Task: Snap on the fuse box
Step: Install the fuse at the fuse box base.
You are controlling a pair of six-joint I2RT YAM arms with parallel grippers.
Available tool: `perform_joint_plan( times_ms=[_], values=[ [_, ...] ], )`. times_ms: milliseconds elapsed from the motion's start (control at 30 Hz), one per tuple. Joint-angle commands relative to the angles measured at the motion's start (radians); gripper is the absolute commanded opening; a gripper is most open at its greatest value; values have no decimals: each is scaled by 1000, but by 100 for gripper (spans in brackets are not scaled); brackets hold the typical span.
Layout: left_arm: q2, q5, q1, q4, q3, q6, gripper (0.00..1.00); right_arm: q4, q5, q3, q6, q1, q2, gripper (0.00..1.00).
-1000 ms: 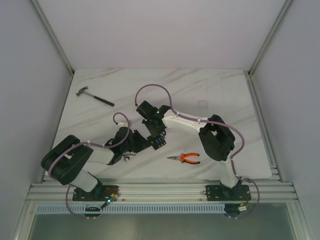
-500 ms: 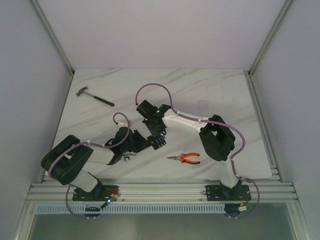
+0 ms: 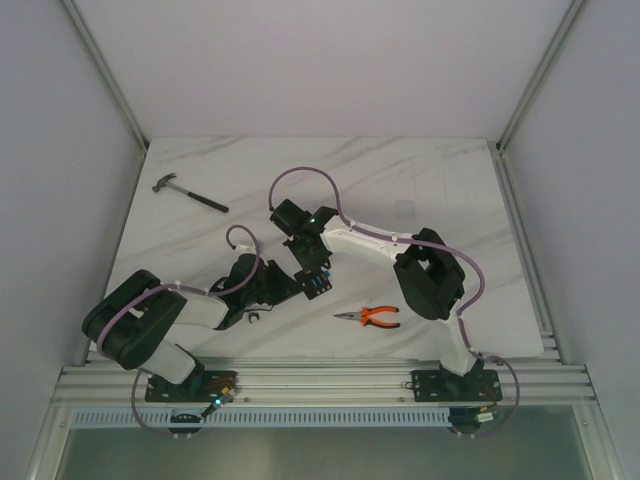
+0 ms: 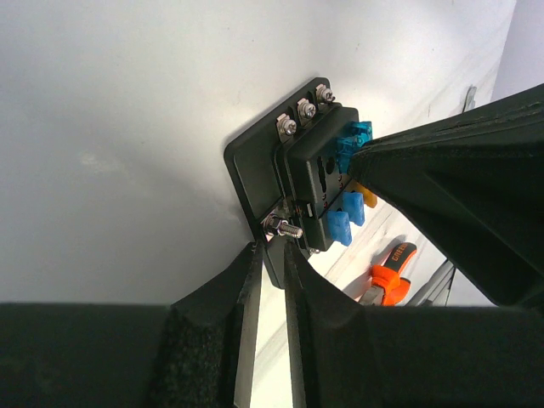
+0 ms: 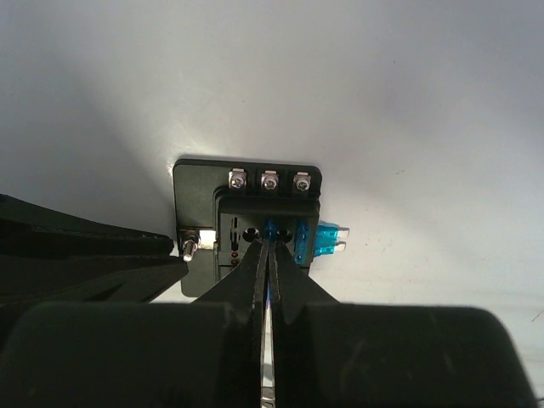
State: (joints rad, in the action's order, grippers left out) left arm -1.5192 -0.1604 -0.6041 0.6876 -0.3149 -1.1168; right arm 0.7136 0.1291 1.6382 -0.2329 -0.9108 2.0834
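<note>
The fuse box (image 3: 312,284) is a small black box on a flat plate, lying flat near the table's middle front. My left gripper (image 4: 272,255) is shut on the lower edge of the fuse box (image 4: 255,166) plate, beside a steel stud. My right gripper (image 5: 269,243) is shut, its tips against a blue fuse (image 5: 270,228) in the middle slot of the fuse box (image 5: 197,194). A sliver of blue shows in the slit between the pads. More blue fuses (image 4: 340,226), a teal one (image 4: 355,136) and an orange one (image 4: 367,195) sit in the box.
Orange-handled pliers (image 3: 371,317) lie on the table right of the grippers, and the pliers (image 4: 389,274) also show in the left wrist view. A hammer (image 3: 188,194) lies at the back left. White walls and metal rails border the marble table (image 3: 450,190).
My right gripper's jaws have closed together over the fuse box. Its arm has shifted slightly to the left. The left gripper and the fuse box have not moved.
</note>
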Motion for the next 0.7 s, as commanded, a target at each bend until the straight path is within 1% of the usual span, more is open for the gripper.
perform_joint_plan(
  times_ms=[0,233,300,467,667],
  values=[
    [-16,8,3,-33,-4,13,27,74,-13,-25,12,-3,118,0],
    [-13,10,3,-33,0,11,27,65,-20,-56,30,-10,208,0],
    [-2,14,2,-42,4,11,27,50,-17,-51,36,-19,186,0],
    [37,32,3,-70,15,12,27,12,-81,-28,34,-24,76,0],
    [96,52,3,-108,32,16,28,-1,-81,-9,22,-29,-3,0]
  ],
)
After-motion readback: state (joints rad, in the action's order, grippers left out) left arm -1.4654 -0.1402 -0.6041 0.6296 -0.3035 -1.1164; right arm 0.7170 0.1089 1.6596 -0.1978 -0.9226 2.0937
